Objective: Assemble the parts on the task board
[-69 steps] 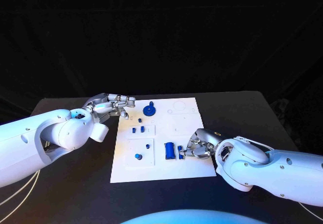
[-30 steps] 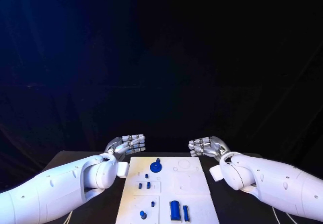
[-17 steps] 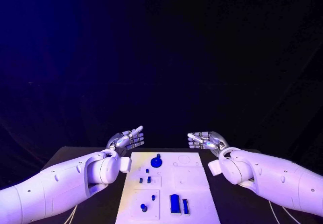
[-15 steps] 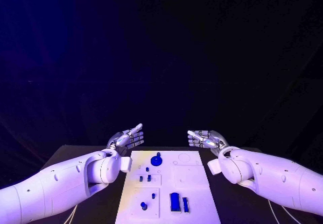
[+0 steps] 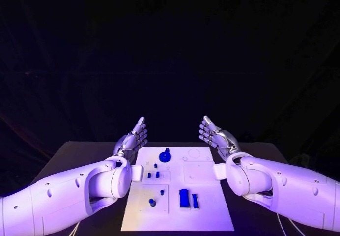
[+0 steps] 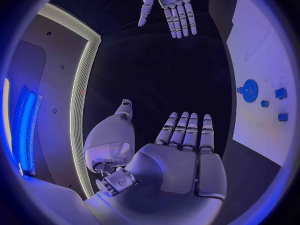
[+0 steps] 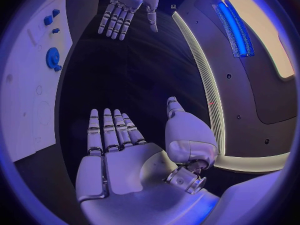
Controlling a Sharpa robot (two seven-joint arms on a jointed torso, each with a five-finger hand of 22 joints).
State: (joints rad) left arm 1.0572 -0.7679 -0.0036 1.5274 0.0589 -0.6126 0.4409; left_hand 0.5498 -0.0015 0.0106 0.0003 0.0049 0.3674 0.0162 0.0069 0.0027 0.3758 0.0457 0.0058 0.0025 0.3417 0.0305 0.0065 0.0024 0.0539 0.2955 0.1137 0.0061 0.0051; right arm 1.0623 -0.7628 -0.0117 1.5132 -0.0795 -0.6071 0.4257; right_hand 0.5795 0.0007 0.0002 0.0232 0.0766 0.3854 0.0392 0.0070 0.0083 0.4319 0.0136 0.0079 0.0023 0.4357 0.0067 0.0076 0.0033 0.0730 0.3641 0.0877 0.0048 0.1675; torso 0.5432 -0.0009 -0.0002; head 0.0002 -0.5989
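Observation:
The white task board [image 5: 202, 216] lies in the middle of the black table. On it are a blue gear [image 5: 165, 156] at the far end, several small blue pegs [image 5: 153, 174] near the middle, and a blue block [image 5: 184, 198] with a thin blue bar [image 5: 195, 200] beside it. My left hand [image 5: 134, 137] is raised above the board's far left corner, flat and holding nothing. My right hand [image 5: 216, 137] is raised above the far right corner, likewise flat and holding nothing. The palms face each other. The left wrist view shows my left hand [image 6: 181, 150], my right hand [image 6: 167, 7] and the gear [image 6: 250, 90].
The black table [image 5: 78, 152] extends to either side of the board, under both white arms. In the right wrist view my right hand [image 7: 115, 145] faces my left hand [image 7: 128, 7], with the board [image 7: 25, 100] and gear [image 7: 52, 58] to one side.
Both hands have straightened their half-curled fingers and now stand flat and upright, a little higher over the board's far end. The parts on the board have not moved.

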